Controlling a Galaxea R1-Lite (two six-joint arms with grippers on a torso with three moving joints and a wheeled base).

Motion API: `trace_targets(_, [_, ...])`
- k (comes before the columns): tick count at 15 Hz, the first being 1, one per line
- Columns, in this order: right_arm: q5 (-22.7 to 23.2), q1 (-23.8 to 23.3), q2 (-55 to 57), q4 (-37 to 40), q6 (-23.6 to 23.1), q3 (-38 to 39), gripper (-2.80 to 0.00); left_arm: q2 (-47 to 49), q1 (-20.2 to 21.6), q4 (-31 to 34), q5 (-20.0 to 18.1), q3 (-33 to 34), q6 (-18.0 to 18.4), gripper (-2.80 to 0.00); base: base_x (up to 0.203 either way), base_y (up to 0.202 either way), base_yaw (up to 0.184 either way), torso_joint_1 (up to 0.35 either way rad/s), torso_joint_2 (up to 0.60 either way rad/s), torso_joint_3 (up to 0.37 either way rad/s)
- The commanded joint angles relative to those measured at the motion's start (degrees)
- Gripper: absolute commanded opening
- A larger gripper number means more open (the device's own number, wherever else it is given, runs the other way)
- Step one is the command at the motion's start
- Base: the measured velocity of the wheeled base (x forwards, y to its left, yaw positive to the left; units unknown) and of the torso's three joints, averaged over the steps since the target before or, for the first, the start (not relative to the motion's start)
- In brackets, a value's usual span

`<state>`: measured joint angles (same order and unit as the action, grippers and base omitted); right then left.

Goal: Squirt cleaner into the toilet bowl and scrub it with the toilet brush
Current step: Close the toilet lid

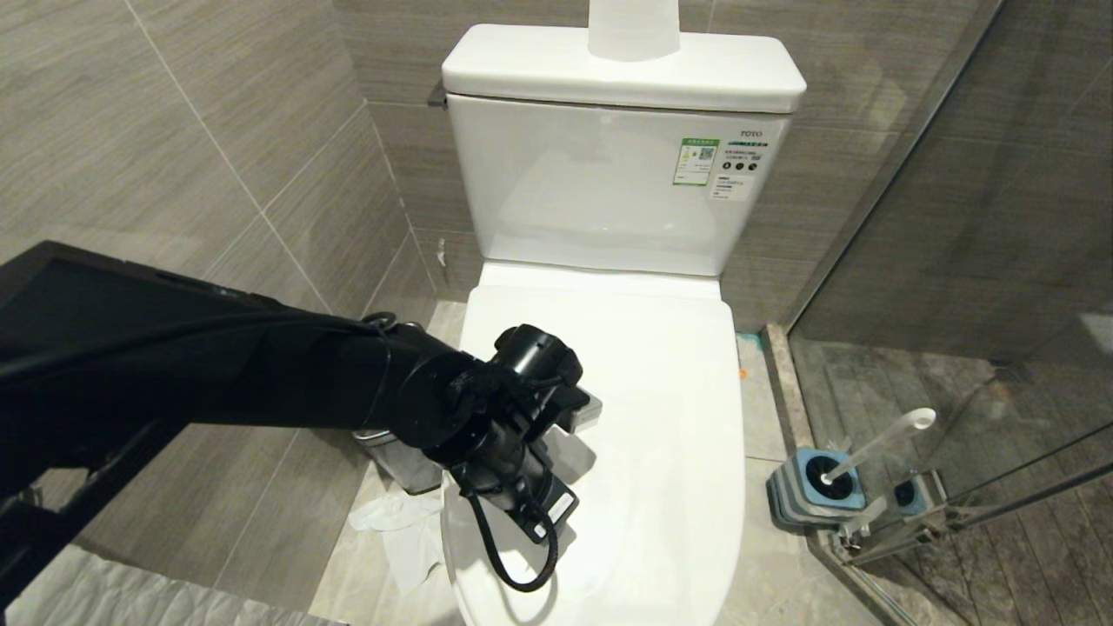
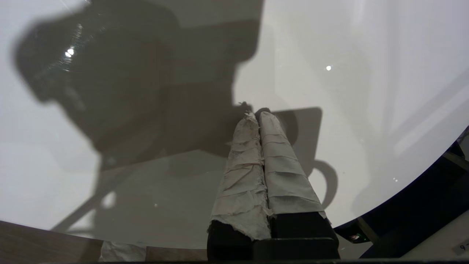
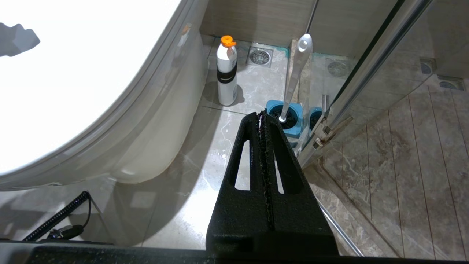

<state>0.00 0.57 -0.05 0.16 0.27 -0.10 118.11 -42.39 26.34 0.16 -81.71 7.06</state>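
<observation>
Grey-tiled bathroom, toilet lid (image 1: 643,391) down — my left pincer (image 2: 256,114), tips together, hovers over it — gloss could make me slip when lifting.

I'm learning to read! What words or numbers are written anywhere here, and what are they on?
"TOTO": small grey print on the front of the toilet tank, upper corner, above the stickers.
Green-and-white sticker on the tank: has a square code, words too small to read.
White sticker beside it: round symbols and print, too small to read.
White cleaner bottle with orange cap: no readable words.
</observation>
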Motion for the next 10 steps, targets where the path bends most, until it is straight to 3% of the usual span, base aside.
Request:
trace_targets(1, [0.0,0.04,0.05,0.02,0.0,0.01,-2.8,-1.39,-0.2,0.11,0.02,0.41,-0.02,-2.8,0.0,0.0,0.0,0.0,0.0,0.0])
trace_targets(5, [0.0,0.04,0.05,0.02,0.0,0.01,-2.8,-9.38,0.24,0.22,-0.61,-0.94,0.24,-2.8,0.0,0.0,0.0,0.0,0.0,0.0])
trace_targets(7, [0.0,0.04,0.05,0.02,0.0,0.01,-2.8,-14.3,2.0,1.08,-3.5,-2.61,0.36,-2.8,0.0,0.0,0.0,0.0,0.0,0.0])
trace_targets(10, [0.0,0.04,0.05,0.02,0.0,0.01,-2.8,-19.77,7.15,9.67,-5.5,-7.53,0.11,-2.8,0.0,0.0,0.0,0.0,0.0,0.0])
